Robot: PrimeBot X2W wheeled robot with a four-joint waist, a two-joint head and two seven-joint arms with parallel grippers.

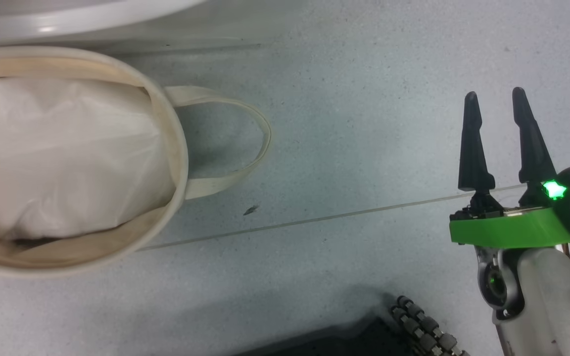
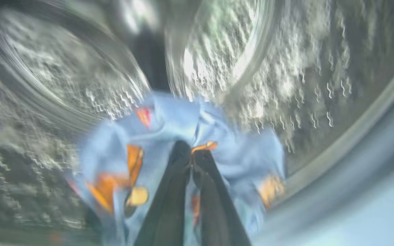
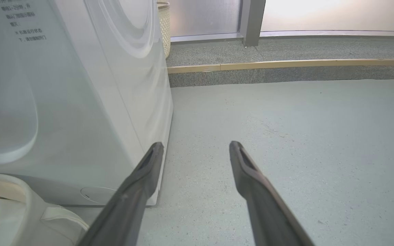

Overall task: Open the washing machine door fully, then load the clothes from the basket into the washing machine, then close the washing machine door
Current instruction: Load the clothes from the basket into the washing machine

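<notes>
Steel drum point(image 2: 303, 68) surrounds your left gripper point(image 2: 192, 160), clamped on the blue clothes point(image 2: 169, 119). Your right gripper point(image 1: 495, 94) gapes empty above grey floor point(image 1: 339, 123).

Clothes point(image 2: 169, 126) bunched around and between the left gripper point(image 2: 192, 158) fingertips, inside the washing machine point(image 2: 306, 85), machine just left of the right gripper point(image 3: 197, 150) fingers, basket point(image 3: 29, 208) lower left of them, before the machine, floor point(image 3: 286, 136) ahead.

- The basket point(image 1: 180, 148) runs off the head view's left edge.
- Blur smears the drum point(image 2: 303, 85) and the clothes point(image 2: 169, 119) in the left wrist view.
- The washing machine point(image 3: 80, 102) is cut off at the upper left of the right wrist view.
</notes>
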